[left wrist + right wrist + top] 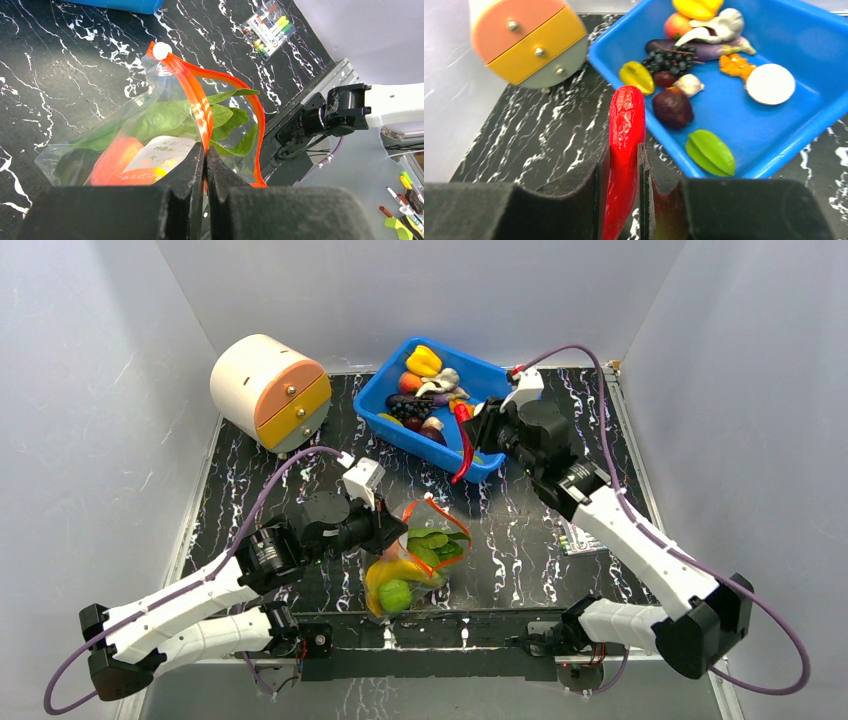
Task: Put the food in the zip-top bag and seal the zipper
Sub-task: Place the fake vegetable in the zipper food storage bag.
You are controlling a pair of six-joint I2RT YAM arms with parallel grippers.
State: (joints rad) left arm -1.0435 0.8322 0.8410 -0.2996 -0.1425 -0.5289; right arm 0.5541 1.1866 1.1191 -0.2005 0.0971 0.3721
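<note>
The clear zip-top bag [420,560] hangs near the table's front edge with its mouth gaping. In it are a yellow banana [385,572], a green lime [395,595] and green leaves [435,543]. In the left wrist view the leaves [225,117] and an orange-pink peach [115,157] show through the plastic. My left gripper [206,147] is shut on the orange-red zipper [192,100] at the mouth's near side. My right gripper [623,150] is shut on a red chili [626,120], which hangs beside the blue bin's front edge [465,445].
The blue bin [385,400] at the back holds more toy food, including a yellow pepper, grapes and a green starfruit [710,151]. A round drawer unit [270,390] stands at the back left. A marker pack [572,537] lies right of the bag.
</note>
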